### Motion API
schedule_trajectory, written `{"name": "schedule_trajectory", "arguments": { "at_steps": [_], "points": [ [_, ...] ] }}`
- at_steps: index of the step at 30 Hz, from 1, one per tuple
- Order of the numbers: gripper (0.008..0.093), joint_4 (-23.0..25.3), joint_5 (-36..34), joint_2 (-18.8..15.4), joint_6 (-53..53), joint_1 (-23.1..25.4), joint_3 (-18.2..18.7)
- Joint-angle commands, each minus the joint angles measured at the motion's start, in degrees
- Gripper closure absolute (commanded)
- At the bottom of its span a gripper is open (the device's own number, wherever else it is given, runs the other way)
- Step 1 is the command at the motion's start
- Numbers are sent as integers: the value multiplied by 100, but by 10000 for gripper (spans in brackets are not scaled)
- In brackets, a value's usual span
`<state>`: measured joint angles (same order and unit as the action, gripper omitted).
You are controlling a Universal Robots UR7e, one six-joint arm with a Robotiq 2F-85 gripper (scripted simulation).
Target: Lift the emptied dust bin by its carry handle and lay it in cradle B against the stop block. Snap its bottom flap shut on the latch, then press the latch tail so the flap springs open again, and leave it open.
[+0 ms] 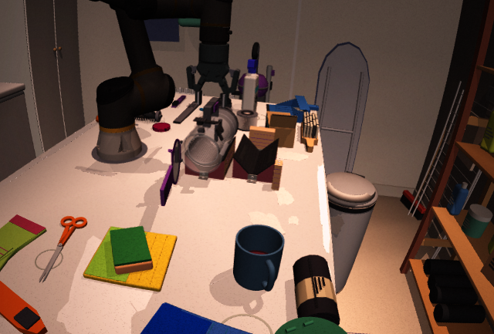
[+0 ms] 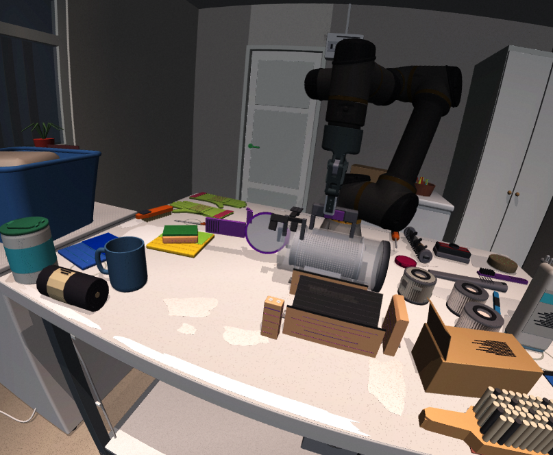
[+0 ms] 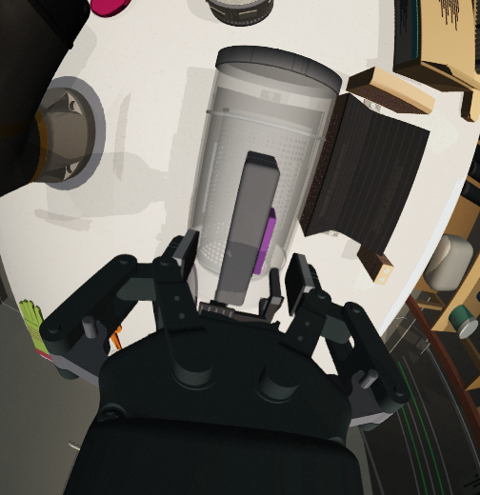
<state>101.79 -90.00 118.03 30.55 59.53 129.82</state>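
The dust bin (image 1: 211,139) (image 2: 332,254) (image 3: 264,166), a clear cylinder with a perforated inner sleeve, lies on its side in the dark-red cradle (image 1: 207,165) nearer the arm's base. Its grey carry handle (image 3: 247,228) (image 2: 334,217) faces up along the top, with a purple part beside it. The round purple-rimmed flap (image 1: 175,161) (image 2: 265,232) hangs open at the bin's end, and the dark latch (image 1: 210,120) (image 2: 286,223) sits on top by that end. My gripper (image 1: 211,93) (image 2: 332,198) (image 3: 240,266) hovers above the handle, open and empty. A second cradle (image 1: 255,159) (image 2: 335,306) (image 3: 368,181) with a black V-shaped bed stands empty alongside.
Tan blocks (image 2: 273,316) (image 2: 396,324) stand at either end of the empty cradle. Round filters (image 2: 416,284), a white bottle (image 1: 250,91), a cardboard box (image 2: 472,355) and brushes crowd the far side. A blue mug (image 1: 258,256), sponge (image 1: 129,248) and scissors (image 1: 64,238) lie nearer the side camera.
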Motion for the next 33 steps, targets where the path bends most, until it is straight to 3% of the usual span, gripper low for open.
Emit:
{"name": "schedule_trajectory", "arguments": {
  "at_steps": [1,33],
  "points": [
    [334,22,0,-4,0,0,13],
    [334,319,0,-75,0,0,237]
  ]
}}
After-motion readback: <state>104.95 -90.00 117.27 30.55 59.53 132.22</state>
